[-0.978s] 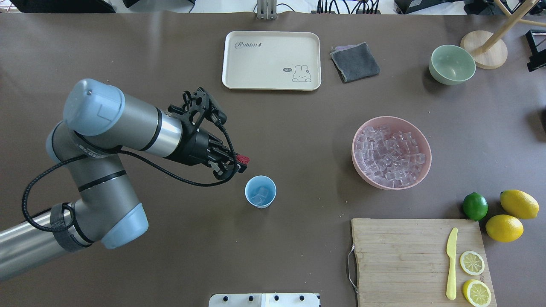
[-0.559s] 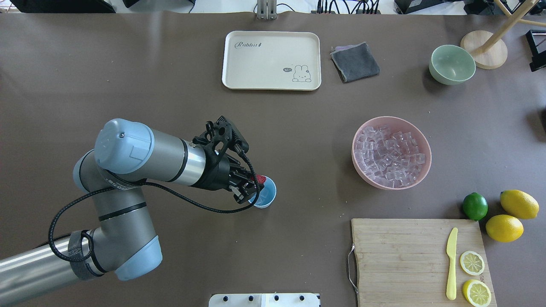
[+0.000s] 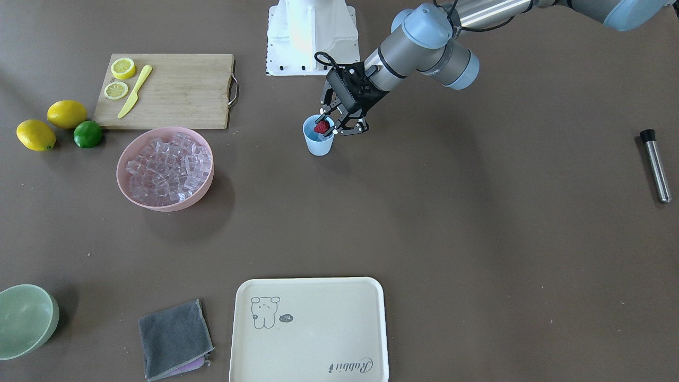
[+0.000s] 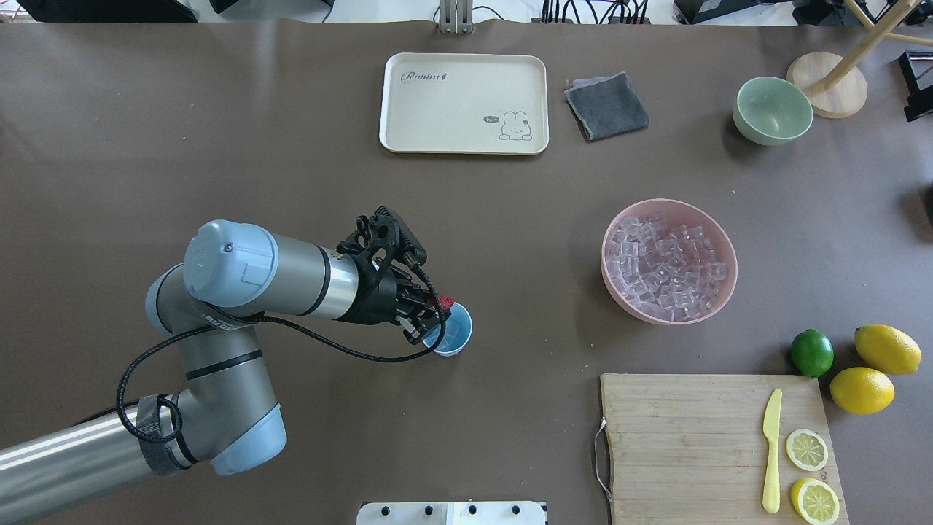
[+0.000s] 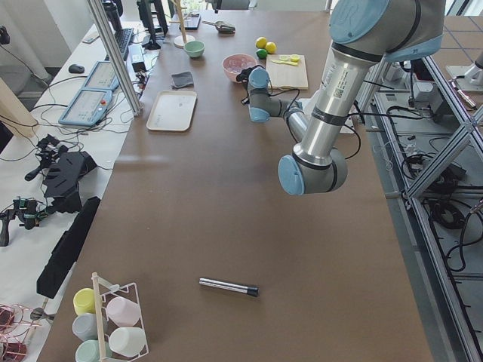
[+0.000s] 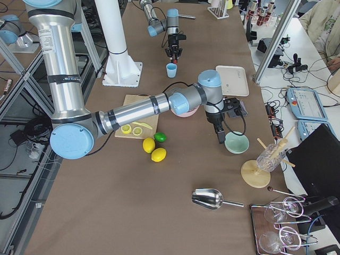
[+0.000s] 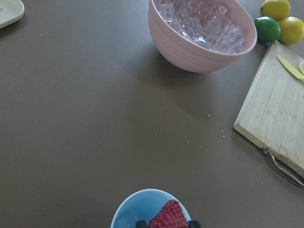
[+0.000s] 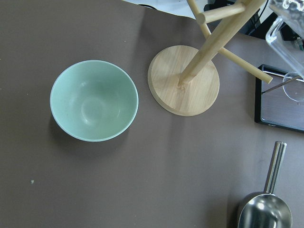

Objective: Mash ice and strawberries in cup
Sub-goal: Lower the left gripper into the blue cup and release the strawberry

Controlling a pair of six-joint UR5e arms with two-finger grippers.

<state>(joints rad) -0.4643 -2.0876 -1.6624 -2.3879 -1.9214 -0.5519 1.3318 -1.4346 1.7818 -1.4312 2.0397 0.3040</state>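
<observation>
The left claw [image 7: 167, 223] is gripping the strawberry [image 7: 167, 213] between its closed-in fingertips. The berry is hanging right at the mouth of the cup [image 3: 319, 144], over the side of the rim nearest the arm. In the overhead view the light blue cup is standing upright on the table [image 4: 510, 408], a little left of the frame's centre, and the claw's tips are covering its left edge. In the front-facing view it is sitting in the upper middle, below the white robot base [image 3: 312, 37]. Berry and claw are hiding most of the cup's inside, so I cannot tell whether any cubes are lying in it.

The ice [image 7: 204, 21] is lying heaped in the pink bowl [image 7: 190, 52], which is standing right of centre in the overhead view, well apart from the cup.

In the exterior right view the right claw [image 6: 221, 140] is pointing down just beside the pale green bowl [image 8: 66, 104], right of that frame's centre. I cannot tell how far open it is. Its wrist camera is looking down on that bowl, the round foot of a wooden stand [image 8: 184, 80] and a metal scoop [image 8: 264, 211].

At the overhead view's lower right, a yellow knife [image 4: 771, 452] and two lemon slices [image 4: 806, 450] are lying on the cutting board [image 4: 678, 445]. A lime [image 4: 812, 353] and two lemons [image 4: 887, 348] are sitting by its upper right corner. A cream tray [image 4: 463, 102] is lying at the top middle with a grey cloth [image 4: 606, 106] just to its right. A metal tube [image 3: 655, 167] is lying at the right edge of the front-facing view.
</observation>
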